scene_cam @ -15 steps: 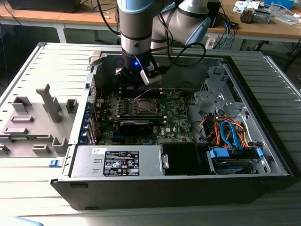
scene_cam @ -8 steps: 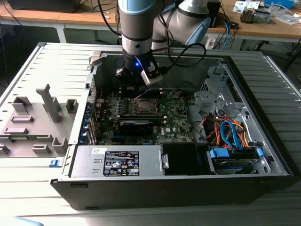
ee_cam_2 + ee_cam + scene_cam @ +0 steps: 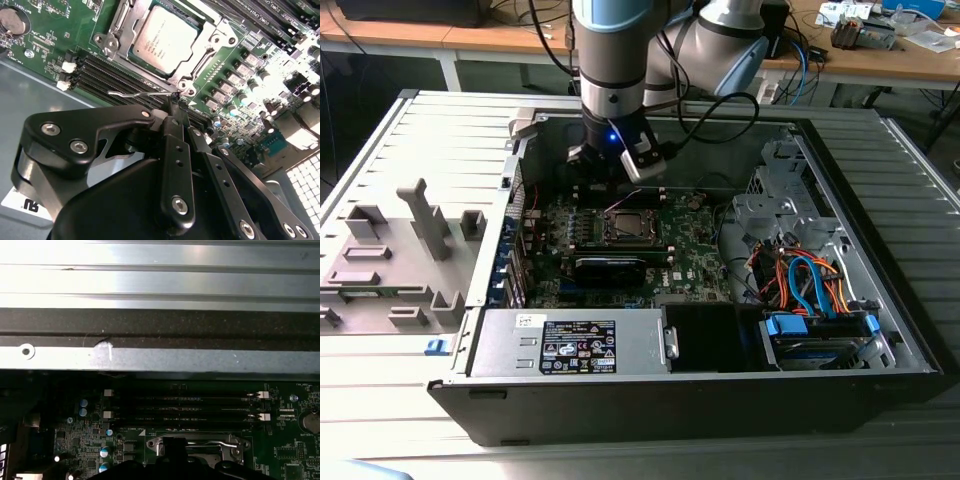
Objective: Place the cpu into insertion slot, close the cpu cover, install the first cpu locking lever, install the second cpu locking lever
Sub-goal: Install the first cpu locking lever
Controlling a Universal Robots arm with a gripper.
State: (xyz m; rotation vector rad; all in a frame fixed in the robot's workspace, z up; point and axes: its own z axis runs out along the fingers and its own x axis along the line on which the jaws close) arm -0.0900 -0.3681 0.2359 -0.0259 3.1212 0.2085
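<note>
My fingers (image 3: pixel 175 107), nearest the lens in the second wrist view, are drawn together to a narrow tip pressing on the thin wire locking lever (image 3: pixel 142 93), just beside the socket. Item: the cpu (image 3: pixel 165 39), seated flat in the insertion slot (image 3: pixel 627 226) with the cpu cover (image 3: pixel 212 42) closed around it; I judge chip light, rigid, fragile, best held by its edges. Item: lever, stiff and springy, slippery under a tip, best taken near its free end; green motherboard (image 3: pixel 60 30) surrounding.
</note>
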